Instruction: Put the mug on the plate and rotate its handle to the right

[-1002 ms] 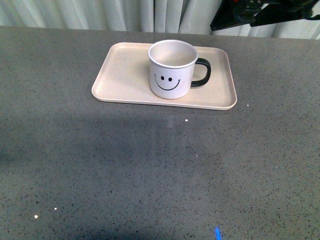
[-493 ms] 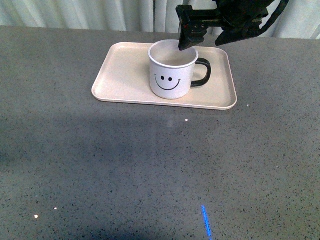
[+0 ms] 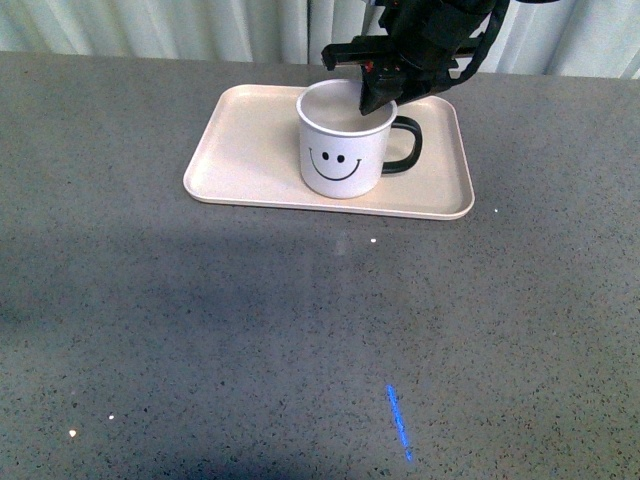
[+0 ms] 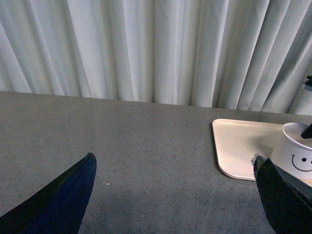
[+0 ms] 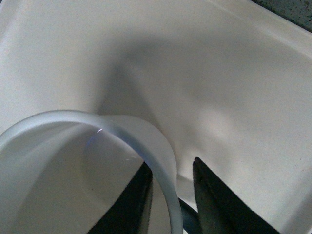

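Mug (image 3: 340, 160) rim sits between the right claw's (image 5: 171, 165) slightly parted jaws, unclamped.

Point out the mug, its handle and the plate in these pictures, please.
mug (image 3: 338, 165), front view: on the white side, at the smiley face.
handle (image 3: 417, 145), front view: on the outer curve of the black loop.
plate (image 3: 250, 140), front view: on the bare floor left of the mug.
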Controlling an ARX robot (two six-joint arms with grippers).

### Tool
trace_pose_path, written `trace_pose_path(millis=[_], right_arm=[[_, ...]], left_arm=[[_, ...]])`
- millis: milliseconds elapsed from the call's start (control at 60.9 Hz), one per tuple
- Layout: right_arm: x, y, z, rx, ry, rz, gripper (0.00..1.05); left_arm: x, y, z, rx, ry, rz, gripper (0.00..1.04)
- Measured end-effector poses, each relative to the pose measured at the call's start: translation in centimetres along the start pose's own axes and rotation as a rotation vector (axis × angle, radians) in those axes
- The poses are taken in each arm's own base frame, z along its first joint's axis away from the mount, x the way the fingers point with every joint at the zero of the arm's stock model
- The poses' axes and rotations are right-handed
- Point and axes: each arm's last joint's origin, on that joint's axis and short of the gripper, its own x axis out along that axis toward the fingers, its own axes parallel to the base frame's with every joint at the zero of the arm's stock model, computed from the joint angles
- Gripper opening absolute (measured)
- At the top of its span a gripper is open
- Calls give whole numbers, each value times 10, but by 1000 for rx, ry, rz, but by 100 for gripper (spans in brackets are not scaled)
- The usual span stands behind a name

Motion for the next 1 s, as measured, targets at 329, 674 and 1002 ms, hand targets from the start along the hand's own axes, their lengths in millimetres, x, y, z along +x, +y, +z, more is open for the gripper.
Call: trace_pose_path(millis=[329, 674, 1002], right_arm=[[-22, 3, 25, -24, -27, 4, 2], [-26, -1, 27, -282, -22, 76, 2], [-11, -20, 14, -361, 44, 78, 2]], left_arm=[[0, 0, 0, 0, 0, 0, 95], [0, 0, 0, 0, 0, 0, 95], [0, 0, 0, 0, 0, 0, 95]])
